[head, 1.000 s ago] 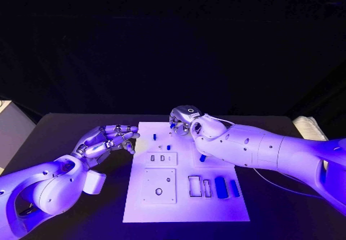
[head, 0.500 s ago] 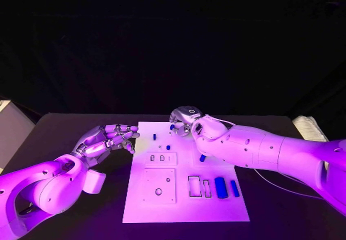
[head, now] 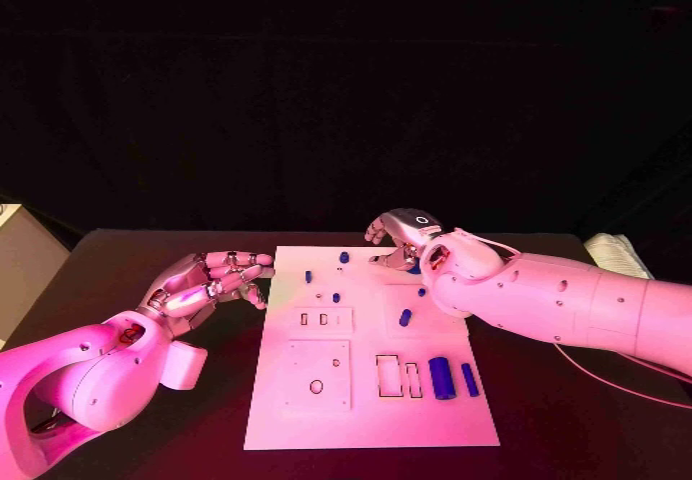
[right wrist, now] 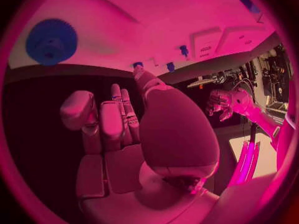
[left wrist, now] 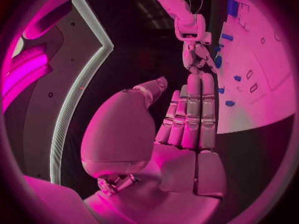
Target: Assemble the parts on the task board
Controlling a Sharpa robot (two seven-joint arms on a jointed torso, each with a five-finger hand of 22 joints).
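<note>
The white task board [head: 289, 420] lies mid-table with several blue parts on it. Two long ones [head: 441, 377] stand at its near right, and small ones [head: 336, 296] are scattered toward the far end. My right hand [head: 407, 240] hovers over the board's far edge with its fingers loosely bent and nothing in them. A small blue part [head: 343, 257] lies free to its left. In the right wrist view a round toothed blue part [right wrist: 51, 41] lies on the board [right wrist: 124, 15] past the fingers [right wrist: 112, 119]. My left hand [head: 214, 282] hangs beside the board's left edge, holding nothing.
Rectangular recesses [head: 389, 373] and raised white blocks [head: 317, 372] take up the board's near half. A pale ribbed object [head: 620, 255] sits at the table's right edge. A beige box [head: 22, 265] stands off the left edge. Bare black table [head: 577, 420] lies around the board.
My right hand has moved to the right along the board's far edge, away from the small blue part, which stays on the board. The left hand has hardly moved.
</note>
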